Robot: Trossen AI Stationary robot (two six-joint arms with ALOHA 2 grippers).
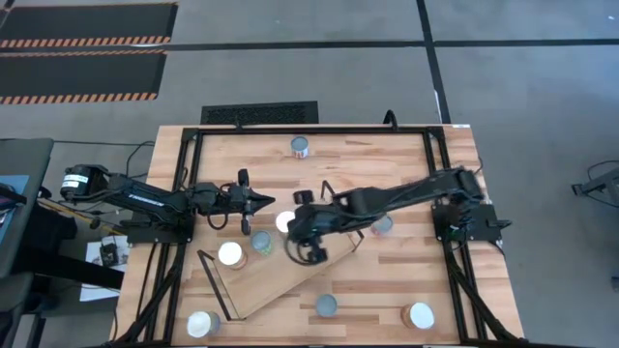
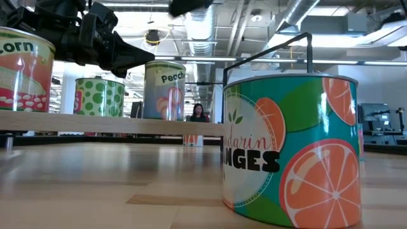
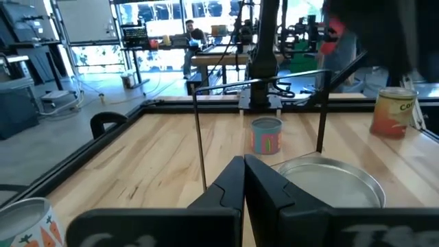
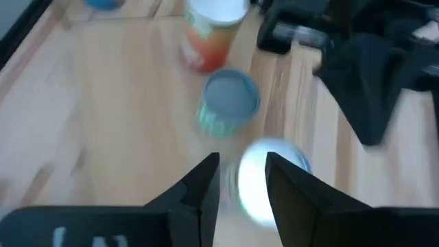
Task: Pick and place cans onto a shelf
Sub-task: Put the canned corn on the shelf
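The right gripper is seen over the shelf with fingers parted, nothing held. A silver-topped can stands upright just past them, on the shelf; two more cans sit left (beside the clenched left gripper, empty).

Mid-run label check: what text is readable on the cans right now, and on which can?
"darin" / "NGES": orange-slice can, nearest in the low view; both words cut off.
"Peach": can on the shelf.
"orn": can at the frame edge.
"Co": orange can, cut off.
Other cans' labels are unreadable.
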